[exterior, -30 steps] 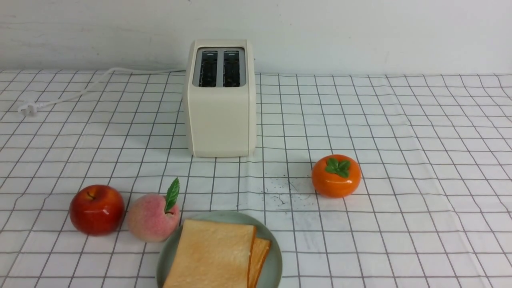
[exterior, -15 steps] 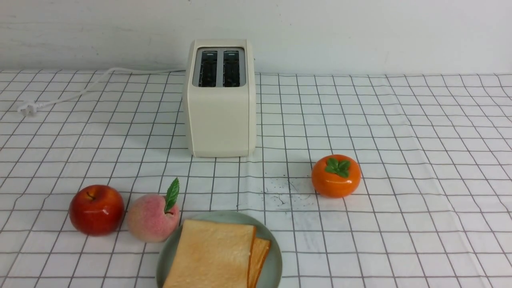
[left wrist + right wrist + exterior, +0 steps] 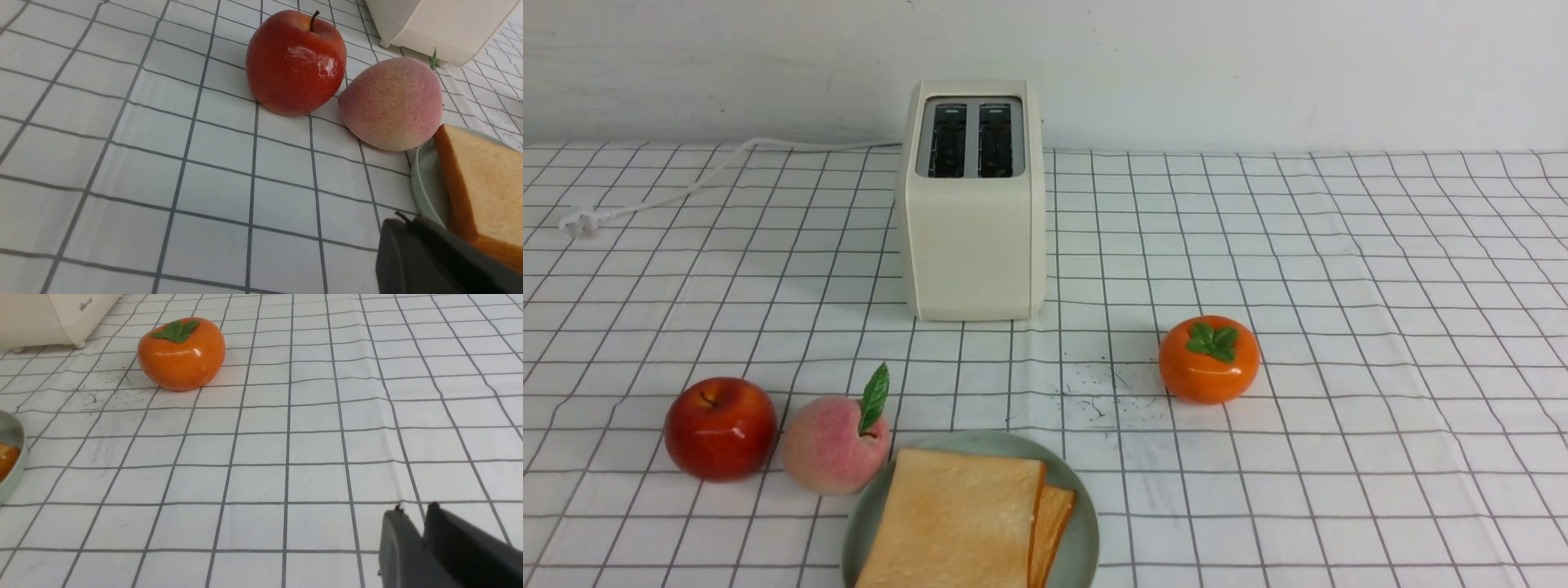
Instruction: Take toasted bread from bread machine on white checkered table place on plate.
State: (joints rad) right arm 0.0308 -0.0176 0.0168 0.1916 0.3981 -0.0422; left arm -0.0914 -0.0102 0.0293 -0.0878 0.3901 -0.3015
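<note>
Toasted bread [image 3: 956, 518] on plate [image 3: 1082, 539], bread machine [image 3: 974, 204] behind it.

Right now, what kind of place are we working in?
Probably a staged kitchen-style tabletop, not a real kitchen: a bread machine on the white checkered table, toasted bread on a plate, against a bare wall.

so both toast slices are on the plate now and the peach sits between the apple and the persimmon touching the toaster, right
Not quite. The peach doesn't touch the toaster; it sits well in front of it, against the plate rim, as the front view shows. Both toast slices are on the plate, and the peach is between the apple and persimmon.
</note>
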